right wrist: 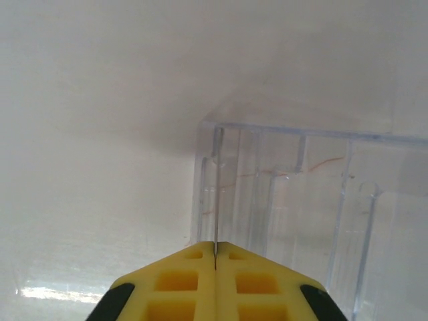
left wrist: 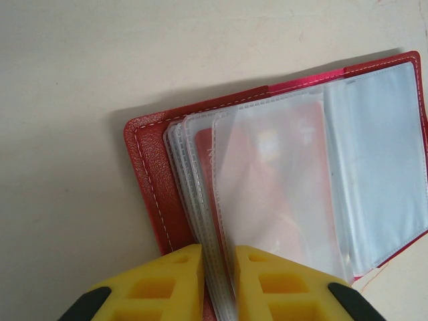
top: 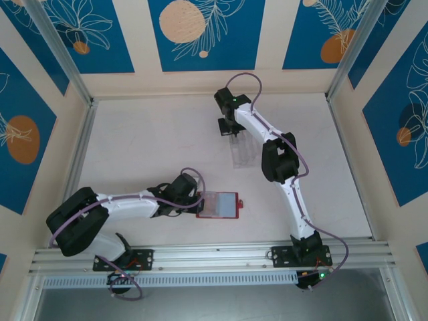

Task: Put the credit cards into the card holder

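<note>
The card holder lies open on the table, a red wallet with greyish clear sleeves fanned out. My left gripper is part open around a bundle of those sleeves at the wallet's near edge. A reddish shape shows through the front sleeve; whether it is a card or the cover is unclear. At the back, my right gripper is shut on a thin credit card. The card is seen edge-on, standing in a slot of the clear tray.
The clear plastic compartment tray stands at the back centre, right of my right gripper. Its upright dividers rise to the right of the held card. Patterned walls and metal rails enclose the pale table.
</note>
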`<state>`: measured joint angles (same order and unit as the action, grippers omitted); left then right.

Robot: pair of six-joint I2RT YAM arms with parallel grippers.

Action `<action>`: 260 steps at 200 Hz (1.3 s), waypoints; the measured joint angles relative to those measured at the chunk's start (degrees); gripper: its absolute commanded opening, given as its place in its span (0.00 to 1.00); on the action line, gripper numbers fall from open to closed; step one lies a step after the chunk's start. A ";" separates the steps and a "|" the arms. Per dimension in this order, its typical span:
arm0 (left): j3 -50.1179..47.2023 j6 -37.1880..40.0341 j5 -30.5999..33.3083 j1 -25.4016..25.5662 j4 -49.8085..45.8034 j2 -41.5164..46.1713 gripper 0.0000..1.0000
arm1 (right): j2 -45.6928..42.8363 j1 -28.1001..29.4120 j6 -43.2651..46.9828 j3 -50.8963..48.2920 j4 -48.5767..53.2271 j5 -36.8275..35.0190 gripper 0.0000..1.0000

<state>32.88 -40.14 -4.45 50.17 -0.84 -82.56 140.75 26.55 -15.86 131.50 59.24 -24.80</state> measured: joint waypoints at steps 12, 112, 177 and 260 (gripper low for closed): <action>0.00 0.00 0.00 0.00 0.00 0.00 0.17 | 0.00 0.00 0.07 0.13 0.00 0.00 0.00; -0.26 -0.02 0.00 0.00 0.42 0.11 0.17 | -5.97 0.02 0.31 2.45 1.97 0.15 0.00; -0.26 0.00 0.00 0.00 0.42 0.11 0.17 | -19.56 2.29 -0.44 -14.38 -2.36 3.61 0.00; -0.26 0.17 -0.02 0.00 0.46 0.11 0.12 | -55.47 8.41 -12.63 -71.63 -33.44 25.64 0.00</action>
<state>32.62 -39.97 -4.47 50.17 -0.38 -82.46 85.27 34.96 -28.49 59.88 25.80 0.84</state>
